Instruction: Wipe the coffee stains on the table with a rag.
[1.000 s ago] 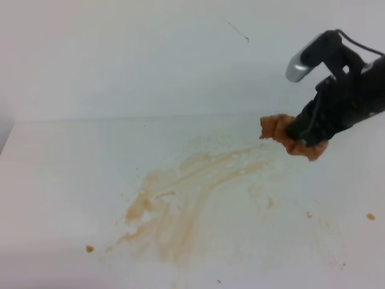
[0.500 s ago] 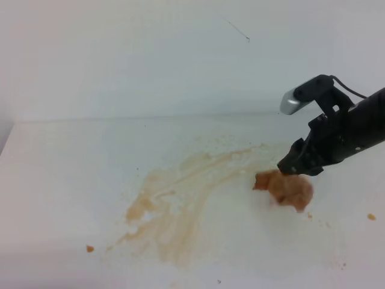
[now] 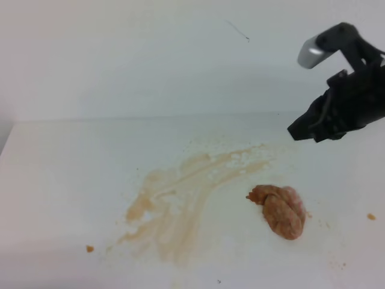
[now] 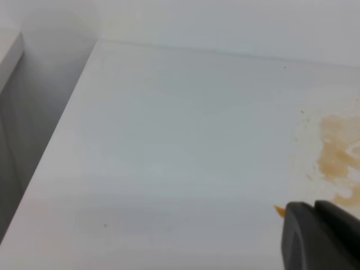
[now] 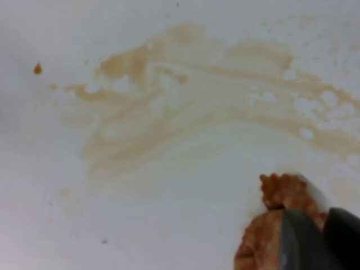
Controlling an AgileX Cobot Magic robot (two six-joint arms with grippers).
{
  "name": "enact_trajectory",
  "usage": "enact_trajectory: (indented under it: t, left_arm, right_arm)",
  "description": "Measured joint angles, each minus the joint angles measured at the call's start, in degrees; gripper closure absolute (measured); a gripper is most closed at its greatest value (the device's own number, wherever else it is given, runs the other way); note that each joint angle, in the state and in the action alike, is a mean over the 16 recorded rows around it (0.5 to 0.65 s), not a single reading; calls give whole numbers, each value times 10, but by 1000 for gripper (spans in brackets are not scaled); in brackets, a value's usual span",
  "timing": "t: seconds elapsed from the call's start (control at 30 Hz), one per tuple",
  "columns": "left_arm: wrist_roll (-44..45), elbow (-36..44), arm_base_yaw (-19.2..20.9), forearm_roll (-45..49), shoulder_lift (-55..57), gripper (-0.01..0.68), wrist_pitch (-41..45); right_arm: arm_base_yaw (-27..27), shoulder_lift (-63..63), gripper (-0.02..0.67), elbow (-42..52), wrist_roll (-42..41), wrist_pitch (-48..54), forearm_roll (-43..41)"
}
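Note:
The rag point(image 3: 278, 211), a lumpy pinkish-brown wad, lies loose on the white table point(image 3: 66, 180), just right of the coffee stains point(image 3: 180, 192). My right gripper point(image 3: 299, 132) hangs in the air above and to the right of the rag, holding nothing. In the right wrist view its fingers point(image 5: 304, 242) stand close together over the rag point(image 5: 281, 197), with the stains point(image 5: 185, 95) spread beyond. The left wrist view shows my left gripper point(image 4: 315, 205) at the bottom right corner, its fingers side by side, near the stains' edge point(image 4: 337, 157).
Small brown specks sit apart from the main blotch, one at the front left point(image 3: 89, 248) and one at the far right point(image 3: 370, 216). A white wall point(image 3: 150, 60) rises behind the table. The table's left edge point(image 4: 56, 152) drops off beside a grey gap.
The right gripper carried the rag down, let it go on the table right of the stains, then rose up and to the right without it.

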Motion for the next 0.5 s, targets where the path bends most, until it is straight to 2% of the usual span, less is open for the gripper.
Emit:
enact_trajectory:
  t: [0.1,0.2,0.5]
  left_arm:
    - [0,0,0,0,0,672,0]
    - [0,0,0,0,0,672,0]
    - [0,1,0,0,0,672,0]
  right_arm:
    - [0,-37,601,-4,25,6,-21]
    - [0,-73,643,-6,58,8,-37]
    - [0,-138,647,-6,138,5,-48]
